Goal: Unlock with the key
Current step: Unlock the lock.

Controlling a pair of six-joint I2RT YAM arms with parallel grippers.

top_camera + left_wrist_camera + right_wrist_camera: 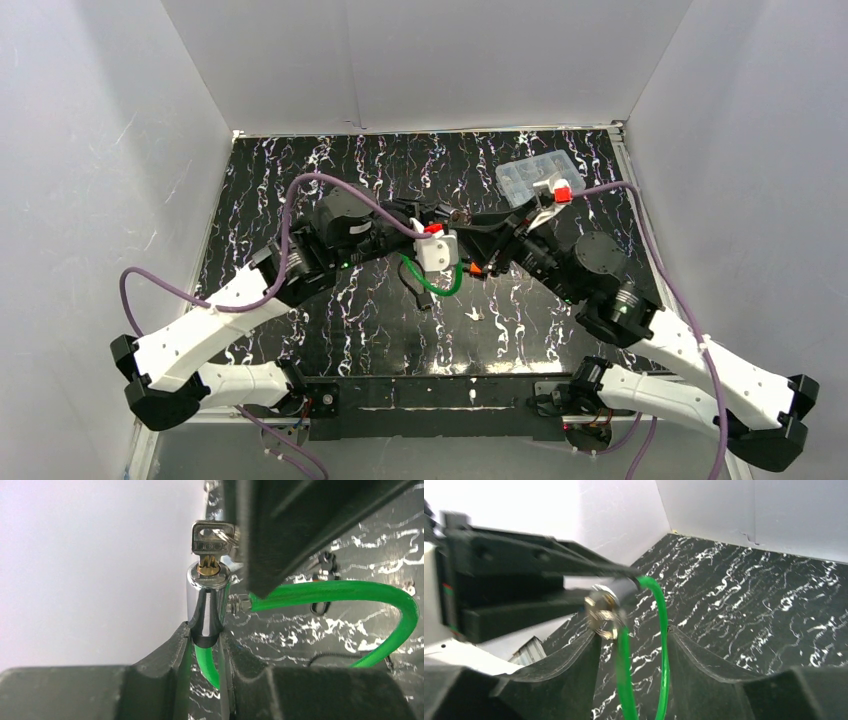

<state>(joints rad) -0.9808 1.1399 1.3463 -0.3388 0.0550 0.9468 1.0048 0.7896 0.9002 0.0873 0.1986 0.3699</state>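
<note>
A chrome cylinder lock (207, 600) on a green cable loop (340, 590) is held off the table. My left gripper (205, 630) is shut on the lock's body. A silver key (212, 540) sits in the lock's brass keyhole. A dark finger (300, 530) of the right gripper stands right beside the key and partly hides its ring. In the right wrist view my right gripper (633, 632) is open. The cable (664, 630) hangs between its fingers and the blurred lock end (604, 610) is just above its left fingertip. From above, both grippers meet at the table's middle over the cable (440, 287).
A clear plastic box (540, 178) lies at the back right of the black marbled table (300, 160). White walls close in the back and both sides. A thin black cord (325, 562) lies on the table past the cable.
</note>
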